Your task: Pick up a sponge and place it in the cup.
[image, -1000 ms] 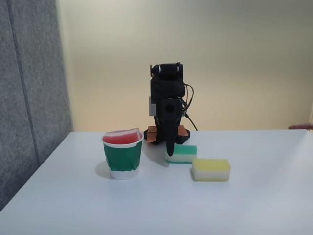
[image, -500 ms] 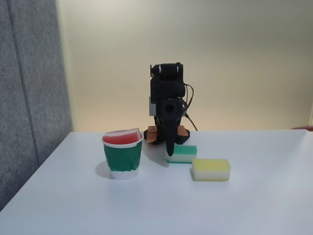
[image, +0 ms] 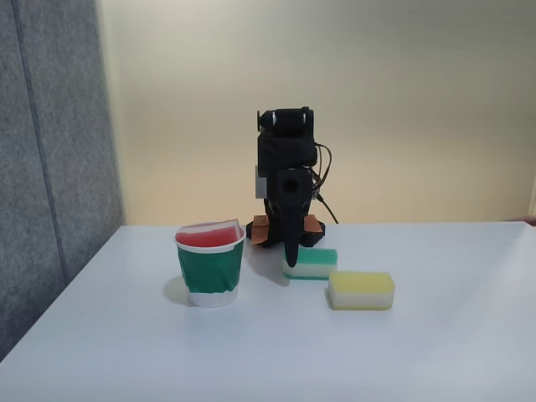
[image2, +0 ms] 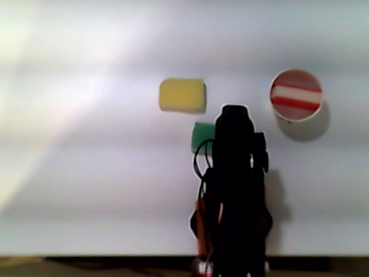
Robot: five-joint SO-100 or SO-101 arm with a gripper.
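The sponge (image: 208,235) sits in the cup (image: 211,272) toward the desk's (image: 435,352) left edge — left of the tool (image: 291,255), which points down, fingers seemingly pressed together, empty.

A plain white table (image: 435,352) carries everything here. On it, toward the left in the fixed view, stands the green cup (image: 211,275), upright on its white base; from the other view it is a round rim (image2: 296,94) off to the right. A yellow sponge (image: 361,290) lies flat nearer the front, and a green sponge (image: 311,263) sits just behind it, close by. The arm's base (image: 286,232) is planted at the back edge, well apart from the cup.
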